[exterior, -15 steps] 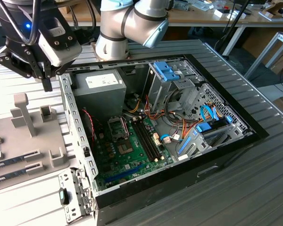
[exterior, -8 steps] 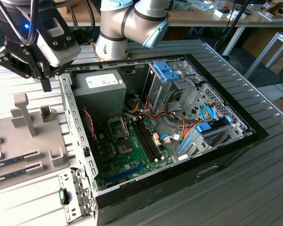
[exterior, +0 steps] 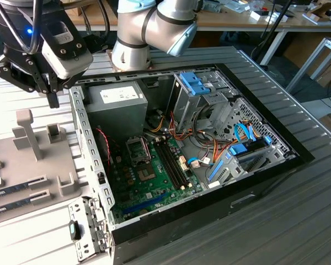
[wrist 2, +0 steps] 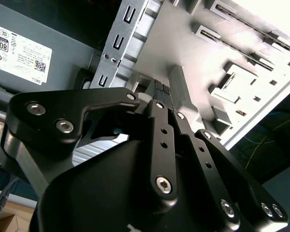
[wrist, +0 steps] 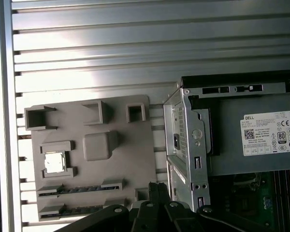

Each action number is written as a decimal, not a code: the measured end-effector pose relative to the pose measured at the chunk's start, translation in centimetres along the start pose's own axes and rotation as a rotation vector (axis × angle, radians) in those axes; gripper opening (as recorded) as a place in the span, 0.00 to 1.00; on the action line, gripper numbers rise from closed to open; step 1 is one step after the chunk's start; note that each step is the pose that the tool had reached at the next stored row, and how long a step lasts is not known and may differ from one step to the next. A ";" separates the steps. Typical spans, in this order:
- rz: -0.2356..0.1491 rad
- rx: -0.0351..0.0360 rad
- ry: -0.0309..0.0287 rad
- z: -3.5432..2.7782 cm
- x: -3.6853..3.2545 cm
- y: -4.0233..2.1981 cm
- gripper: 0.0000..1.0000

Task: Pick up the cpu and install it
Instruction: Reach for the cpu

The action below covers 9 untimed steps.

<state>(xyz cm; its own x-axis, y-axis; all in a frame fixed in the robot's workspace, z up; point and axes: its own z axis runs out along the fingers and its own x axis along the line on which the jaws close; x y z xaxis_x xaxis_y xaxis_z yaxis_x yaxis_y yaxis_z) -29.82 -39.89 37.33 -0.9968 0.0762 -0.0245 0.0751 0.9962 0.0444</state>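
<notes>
At the exterior view's left, a grey tray [exterior: 30, 165] lies on the ribbed desk [exterior: 298, 215]. The tool [exterior: 53, 98] hangs in the upper left of that picture, above the gap between the tray and the wall of the open computer case [exterior: 81, 132]. Its two fingers [wrist 2: 157, 121] look pressed together, with nothing held between them. Further right, inside the case, the black socket [exterior: 137, 149] sits on the green board [exterior: 149, 193].

The cpu [wrist: 54, 162] lies in its little square pocket on the tray. It is a shiny flat square, well apart from the tool. So I think the job is at its very start: the chip is not yet picked up. Picking it up calls for the tool to be right above the pocket. The fingers must spread just enough to fit each side of the chip and squeeze gently, because it is thin and small.

The first wrist view looks straight down on the tray and shows the chip plainly, with long dark sticks [wrist: 77, 189] in slots near it. The exterior view shows the socket and how the tool hangs above the tray. The second wrist view looks along the fingers toward a grey post [wrist 2: 180, 89] on the tray.
</notes>
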 end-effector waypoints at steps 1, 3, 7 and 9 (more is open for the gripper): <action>0.000 0.0000 0.0000 0.00 0.01 0.00 0.11; 0.000 0.0000 0.0000 0.02 0.05 -0.01 0.11; 0.000 -0.0001 0.0000 0.08 0.28 -0.02 0.11; 0.000 0.0000 0.0000 0.08 0.32 -0.03 0.11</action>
<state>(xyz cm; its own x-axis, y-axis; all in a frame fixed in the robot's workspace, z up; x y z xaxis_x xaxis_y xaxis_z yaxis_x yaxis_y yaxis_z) -30.14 -39.89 37.24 -0.9968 0.0763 -0.0245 0.0751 0.9962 0.0444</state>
